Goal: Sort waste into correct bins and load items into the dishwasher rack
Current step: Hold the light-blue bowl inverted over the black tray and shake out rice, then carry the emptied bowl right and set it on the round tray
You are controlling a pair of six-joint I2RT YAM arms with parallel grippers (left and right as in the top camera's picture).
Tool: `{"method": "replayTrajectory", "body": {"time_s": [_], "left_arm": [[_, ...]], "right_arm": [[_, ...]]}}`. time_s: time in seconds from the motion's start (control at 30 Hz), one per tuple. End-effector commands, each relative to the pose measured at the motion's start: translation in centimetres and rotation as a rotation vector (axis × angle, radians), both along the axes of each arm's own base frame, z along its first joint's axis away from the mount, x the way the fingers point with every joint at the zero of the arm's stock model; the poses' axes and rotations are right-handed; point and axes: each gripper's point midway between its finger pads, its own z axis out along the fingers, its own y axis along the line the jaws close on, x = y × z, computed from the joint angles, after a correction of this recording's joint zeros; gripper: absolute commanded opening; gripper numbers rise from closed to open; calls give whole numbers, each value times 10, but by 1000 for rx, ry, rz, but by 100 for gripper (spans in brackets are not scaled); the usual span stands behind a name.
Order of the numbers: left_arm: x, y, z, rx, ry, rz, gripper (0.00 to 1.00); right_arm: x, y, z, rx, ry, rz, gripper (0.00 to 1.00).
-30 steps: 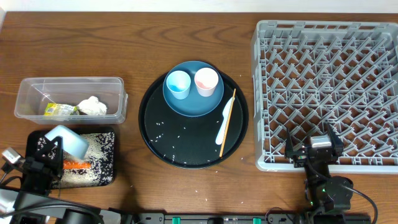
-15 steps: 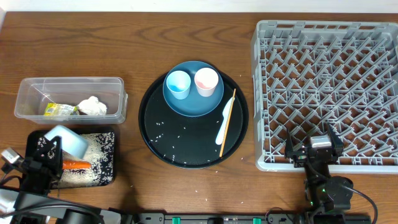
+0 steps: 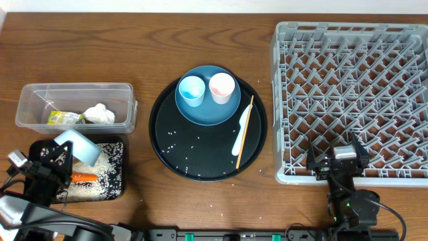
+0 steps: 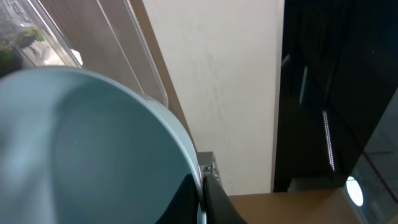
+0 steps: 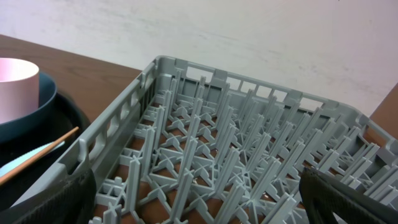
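Bowl (image 3: 78, 148): held tipped on its side over the shallow black tray (image 3: 114, 191) at the table's near left corner. The left gripper (image 3: 63, 159) is clenched on its rim, and two dark fingers show against the rim in the wrist view. Whether anything clings inside the bowl cannot be told. Rice (image 3: 103, 161) and a carrot (image 3: 83, 177) lie in the tray beneath. The clear tub (image 3: 27, 107) just behind it holds a wrapper (image 3: 63, 118) and a tissue (image 3: 99, 114). The right gripper (image 3: 338, 161) stands spread wide and empty at the near edge of the rack (image 3: 354, 73). Risks, as judged: the hold is a pinch on the thin rim of a smooth, tilted bowl, so a quick swing could let it pivot or drop onto the tray and scatter rice over the table. Any grains left inside would travel to the rack. A low path rightward crosses the round tray (image 3: 200, 167), where the blue cup (image 3: 191, 89) and pink cup (image 3: 222, 87) stand upright on the plate (image 3: 207, 114) and could be knocked. Against the picture a second ago, the left arm has swung a little and the bowl sits more steeply tipped and slightly further right. The carrot, the tub's contents and the right arm are unchanged.
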Motion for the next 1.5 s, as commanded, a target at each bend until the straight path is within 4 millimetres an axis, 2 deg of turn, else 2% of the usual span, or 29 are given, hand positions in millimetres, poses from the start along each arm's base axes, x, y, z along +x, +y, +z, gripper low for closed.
{"method": "replayTrajectory", "body": {"time_s": [0.0,0.13,0.27,0.5,0.67,0.83,1.0,1.1,1.2,1.47], "left_arm": [[3,-5,9,3,-28,-18,6],[8,-13,17,42,-41,-56,6],[19,-33,30,124,-18,-138,6],[38,-90,43,379,112,-330,6],[40,-137,40,593,210,-448,6],[34,-185,24,778,279,-592,6],[29,-216,2,929,357,-690,6],[27,-240,-7,1004,341,-775,6],[25,-258,-17,1056,349,-831,6],[19,-301,-61,1129,399,-1021,6]], "right_arm": [[0,-2,-2,-6,5,-7,99],[0,-2,-2,-6,5,-7,99],[0,-2,-2,-6,5,-7,99],[0,-2,-2,-6,5,-7,99],[0,-2,-2,-6,5,-7,99],[0,-2,-2,-6,5,-7,99],[0,-2,-2,-6,5,-7,99],[0,-2,-2,-6,5,-7,99],[0,-2,-2,-6,5,-7,99],[0,-2,-2,-6,5,-7,99]]}}
